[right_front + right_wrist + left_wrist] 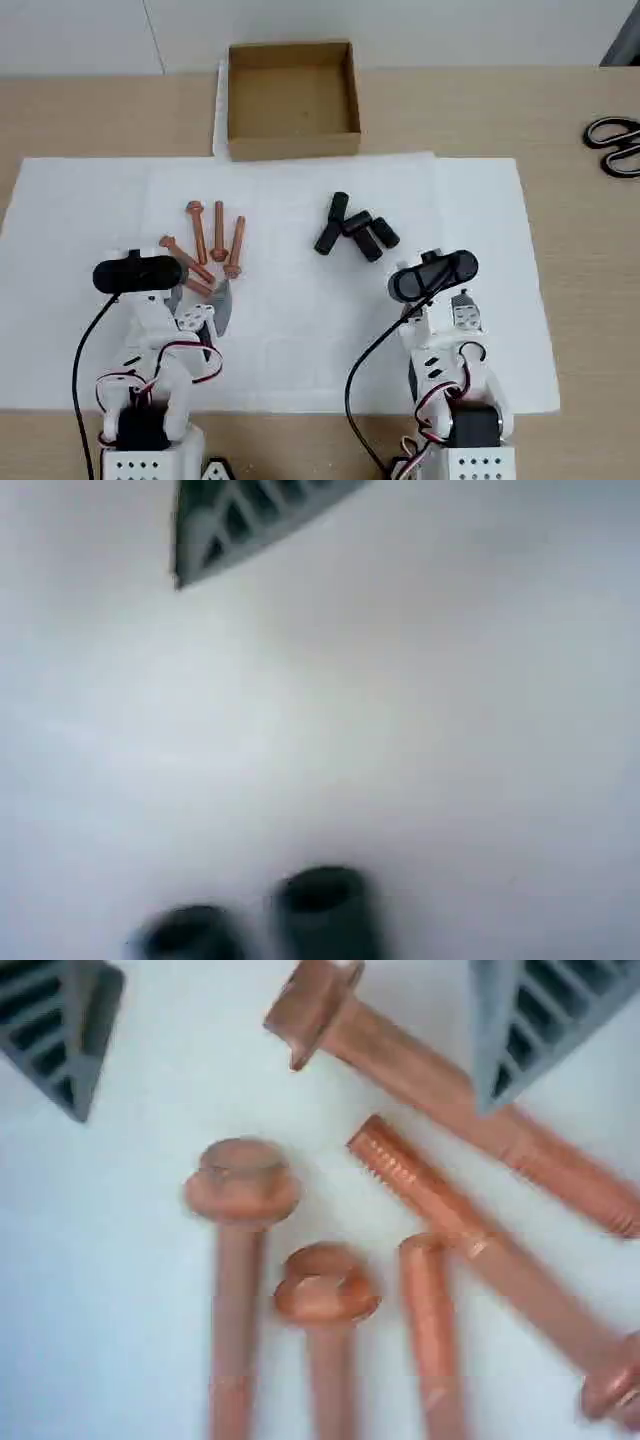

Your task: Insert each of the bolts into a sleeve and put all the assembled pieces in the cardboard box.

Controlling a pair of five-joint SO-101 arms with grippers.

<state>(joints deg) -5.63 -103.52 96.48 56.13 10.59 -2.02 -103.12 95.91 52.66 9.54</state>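
Note:
Several copper bolts (213,243) lie loose on the white paper (300,340), left of centre. My left gripper (200,293) hovers over their near end, open. In the left wrist view its two grey fingers (65,1035) stand wide apart, and one bolt (440,1090) lies between them, passing under one finger. Several black sleeves (356,234) lie in a heap right of centre, with two sleeves (320,910) visible in the right wrist view. My right gripper (445,295) is just short of the sleeves, open and holding nothing; one finger (240,525) shows. The cardboard box (293,100) stands at the back.
Scissors (612,145) lie on the bare wood at the far right edge. The white paper covers most of the table between the arms and the box.

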